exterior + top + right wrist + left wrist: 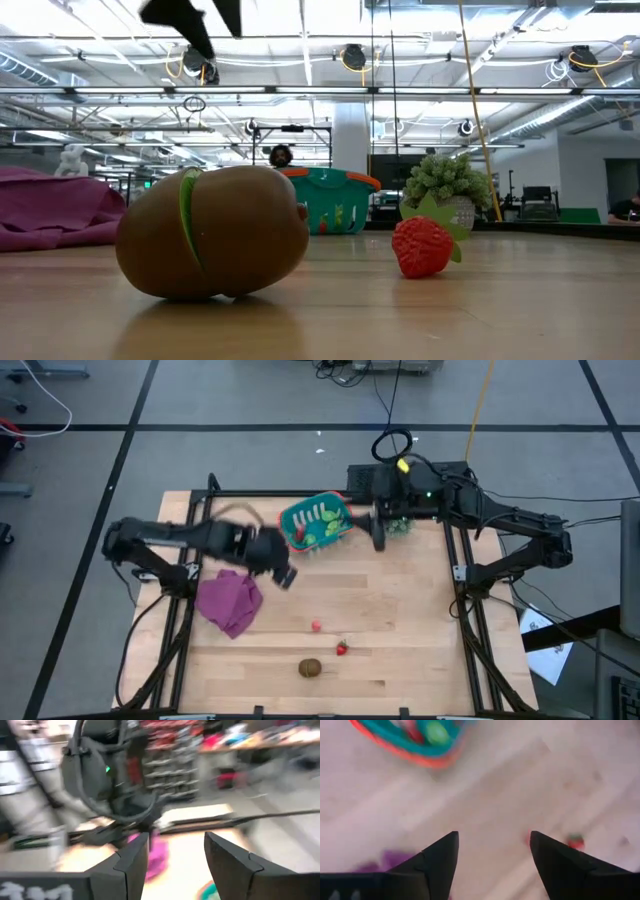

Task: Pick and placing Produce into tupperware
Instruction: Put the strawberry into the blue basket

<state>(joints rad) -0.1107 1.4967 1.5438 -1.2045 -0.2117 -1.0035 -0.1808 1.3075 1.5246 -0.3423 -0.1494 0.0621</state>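
Produce: a brown oval, a strawberry and a small red piece are seen on the bare worktop, near its front edge; the strawberry lies to the right of the other two. A green piece and something red are seen inside the basket.
Basket: a teal basket with an orange-red rim is seen at the back of the worktop, between the two grippers. In the low view it is seen far behind the brown oval and the strawberry.
Left gripper: the left gripper is held above the worktop, just in front of the basket and beside the cloth. Its jaws are released, and nothing is seen between them in the left wrist view.
Right gripper: the right gripper is held just beside the basket's right end. Its jaws are parted, and nothing is gripped in the right wrist view.
Cloth: a purple cloth is crumpled on the worktop's left side.
Plant: a spiky green plant in a pale pot is seen at the back right, partly hidden under the right arm in the high view.
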